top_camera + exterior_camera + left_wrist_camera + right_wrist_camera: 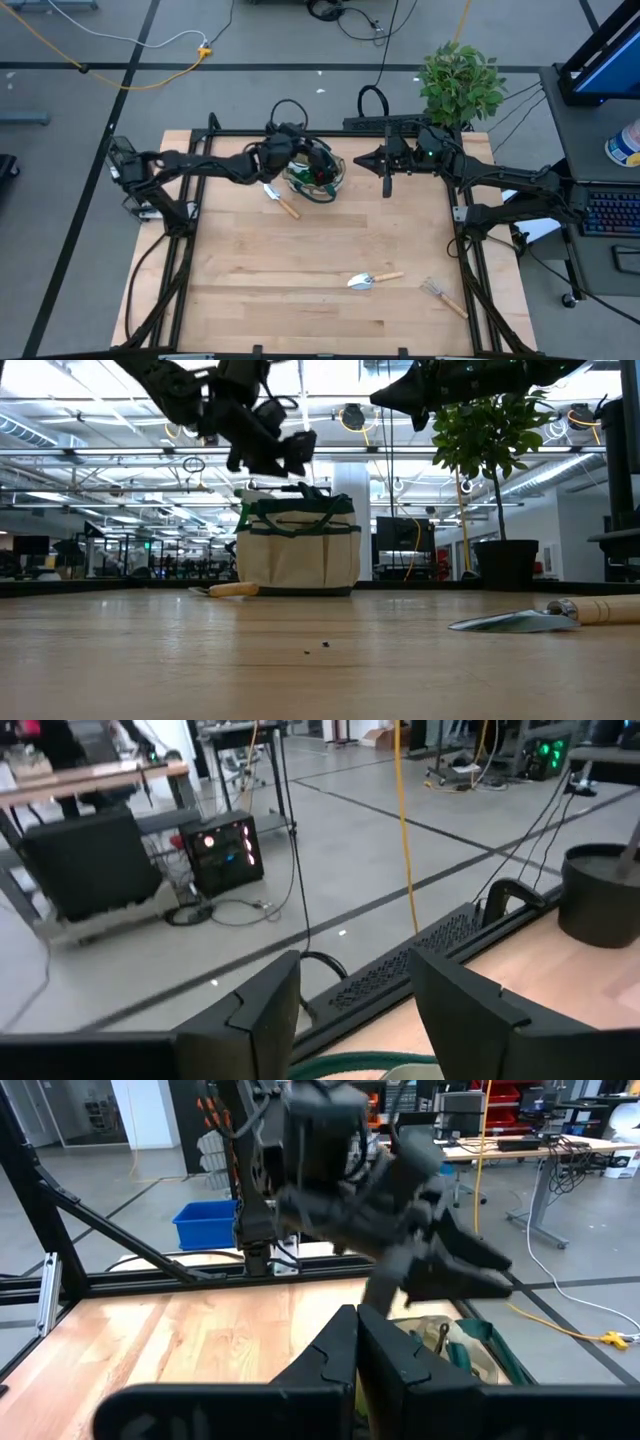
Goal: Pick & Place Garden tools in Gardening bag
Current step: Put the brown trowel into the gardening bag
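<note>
The beige gardening bag with green trim stands at the table's far middle, with a red-black glove and green items inside; it also shows in the low view. My left gripper hovers open over the bag's far-left rim; in its wrist view the fingers stand apart above the green trim. My right gripper is shut and empty, in the air right of the bag, pointing at it. A wooden-handled trowel lies against the bag's near-left side. Another trowel and a small rake lie near the front right.
A potted green plant stands at the far right corner. A black cable tray runs along the table's far edge. Bare wood lies between the bag and the two tools at the front right.
</note>
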{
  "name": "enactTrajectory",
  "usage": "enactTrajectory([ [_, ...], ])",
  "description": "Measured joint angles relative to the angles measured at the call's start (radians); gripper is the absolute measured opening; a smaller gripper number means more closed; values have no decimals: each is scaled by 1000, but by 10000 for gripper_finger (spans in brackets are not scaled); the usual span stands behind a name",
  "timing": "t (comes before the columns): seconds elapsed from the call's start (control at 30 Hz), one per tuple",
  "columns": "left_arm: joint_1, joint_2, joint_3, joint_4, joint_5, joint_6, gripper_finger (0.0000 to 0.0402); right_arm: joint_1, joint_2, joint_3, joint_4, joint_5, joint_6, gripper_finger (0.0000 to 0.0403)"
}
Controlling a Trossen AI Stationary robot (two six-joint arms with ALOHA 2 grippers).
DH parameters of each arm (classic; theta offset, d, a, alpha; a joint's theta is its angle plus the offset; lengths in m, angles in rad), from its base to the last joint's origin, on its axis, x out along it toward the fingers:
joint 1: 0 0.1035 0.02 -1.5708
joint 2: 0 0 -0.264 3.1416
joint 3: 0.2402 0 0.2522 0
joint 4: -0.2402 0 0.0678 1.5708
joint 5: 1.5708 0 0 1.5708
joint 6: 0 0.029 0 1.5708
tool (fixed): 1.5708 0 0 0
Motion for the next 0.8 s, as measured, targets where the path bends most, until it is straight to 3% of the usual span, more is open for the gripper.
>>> enactTrajectory([
  [0.2,-42,-143,1,-140,-1,52,198,0,0,0,-8,-1,0,0],
  [0.33,-87,-240,1,-327,-2,39,198,0,0,0,-13,-4,0,0],
  [0.43,-132,-301,1,-519,-1,-53,198,0,0,0,-16,-4,0,0],
  [0.6,-229,-342,1,-819,0,-270,198,0,0,0,-16,-4,0,0],
  [0.8,-330,-329,0,-1031,103,-257,198,0,0,0,-15,-4,0,0],
])
